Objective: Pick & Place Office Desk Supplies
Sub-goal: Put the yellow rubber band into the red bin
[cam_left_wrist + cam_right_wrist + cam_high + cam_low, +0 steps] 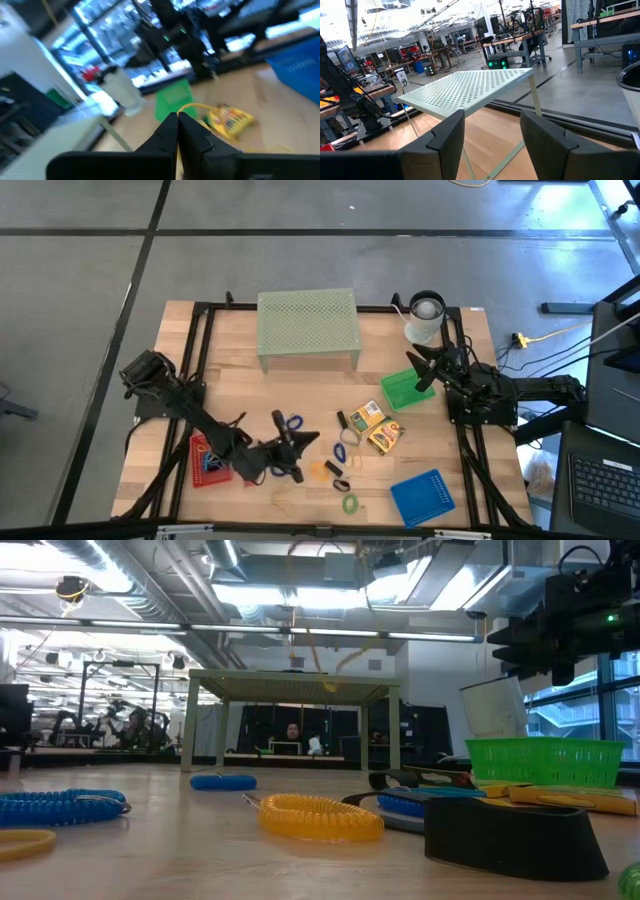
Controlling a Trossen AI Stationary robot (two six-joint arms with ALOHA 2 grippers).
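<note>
Supplies are lying loose across the front middle of the wooden table [240,350]: a blue ring [291,423], an orange ring [318,470], a green ring [350,503] nearest the front edge, a black clip [341,484], and two yellow boxes [368,417] [386,437] sitting side by side toward the right.

Left gripper [300,442] is hanging well above the table between the blue ring and the orange ring, fingers [170,131] pressed together with nothing visible between them. Its arm is stretching over the red tray [206,460] at the front left.

Right gripper [422,366] is waiting at the right side, over the far edge of the green tray [404,390], fingers [451,135] standing half open and holding nothing, facing the pale green mesh riser [307,323] at the back.

Blue tray [421,496] is resting at the front right, well apart from the green ring. White cup [425,317] is standing at the back right corner.

Low view is showing the orange ring [320,817] close up, the blue ring [60,807] to one side of it, and a black clip [515,837] large in the foreground.
</note>
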